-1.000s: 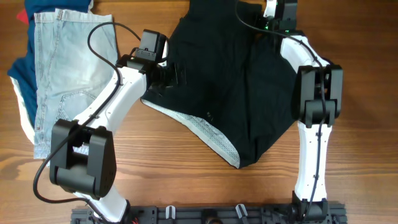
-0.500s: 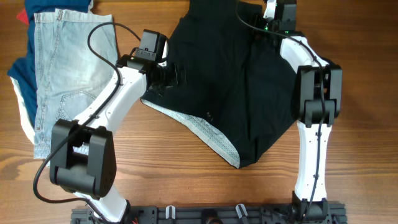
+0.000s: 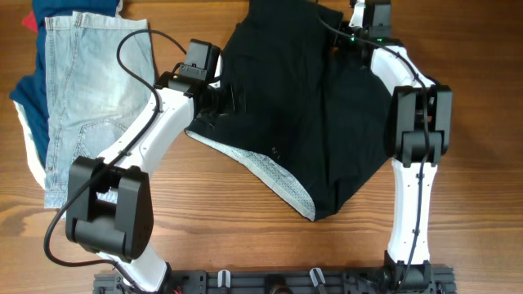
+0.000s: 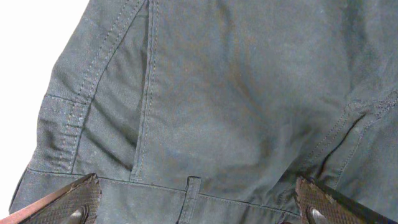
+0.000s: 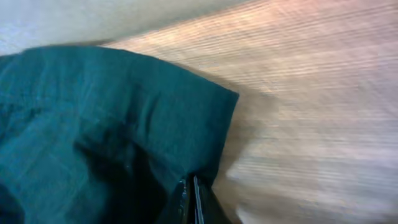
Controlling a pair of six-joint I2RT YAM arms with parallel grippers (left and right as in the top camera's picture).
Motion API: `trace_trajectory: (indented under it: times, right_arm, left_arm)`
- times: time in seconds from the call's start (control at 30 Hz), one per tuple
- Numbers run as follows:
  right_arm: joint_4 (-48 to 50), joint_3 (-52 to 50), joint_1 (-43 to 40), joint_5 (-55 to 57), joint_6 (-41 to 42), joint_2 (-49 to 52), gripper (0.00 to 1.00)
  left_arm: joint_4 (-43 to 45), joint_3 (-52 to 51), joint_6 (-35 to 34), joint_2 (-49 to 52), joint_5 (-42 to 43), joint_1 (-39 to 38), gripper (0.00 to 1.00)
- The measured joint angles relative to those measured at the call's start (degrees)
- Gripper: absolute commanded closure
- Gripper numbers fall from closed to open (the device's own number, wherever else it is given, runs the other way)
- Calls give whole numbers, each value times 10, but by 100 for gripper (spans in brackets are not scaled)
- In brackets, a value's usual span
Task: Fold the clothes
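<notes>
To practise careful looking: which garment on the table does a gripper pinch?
The black shorts in the middle; the right gripper is shut on their edge. The pale denim shorts lie apart at the left.

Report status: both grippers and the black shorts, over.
Left gripper open above black shorts, at waistband. Right gripper shut on their far edge. Light-blue denim shorts aside, not blocking.

Bench (image 3: 237, 245) bare along the front edge and down the right edge: open passage. Far centre covered by black shorts (image 3: 310, 106). Far-left corner blocked by denim shorts (image 3: 90, 90) over navy garment (image 3: 24, 91). Left arm (image 3: 151, 131) spans the gap between them.
</notes>
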Motion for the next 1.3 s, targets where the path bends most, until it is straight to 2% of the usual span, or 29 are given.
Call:
trace_trajectory:
  times: [0.23,0.53,0.57,0.6,0.67,0.7,0.77,0.93,1.1,1.3]
  right_arm:
    - [-113,-1,-66,42,12,-35,96]
    - [-177,-2,-210,49,-5,-59,94]
    - [-179,-2,-217,43,-14,-59,88]
    - [-179,-2,-222,33,-27,-59,78]
    - [-178,-2,-221,14,-51,-59,42]
    - [-174,-2,-215,3,-62,-59,30]
    - [-166,-2,-192,-16,-85,-59,21]
    - [-113,-3,-122,-30,-117,-59,14]
    - [-62,-3,-53,-18,-129,-59,13]
    - [-32,-3,-12,-2,-131,-59,16]
  left_arm:
    - [0,0,0,0,0,0,0]
    - [16,0,0,0,0,-14,0]
    - [17,0,0,0,0,-17,0]
    - [19,0,0,0,0,-21,0]
    - [23,0,0,0,0,-27,0]
    - [23,0,0,0,0,-30,0]
    - [24,0,0,0,0,-31,0]
    - [24,0,0,0,0,-31,0]
    - [24,0,0,0,0,-31,0]
    - [24,0,0,0,0,-31,0]
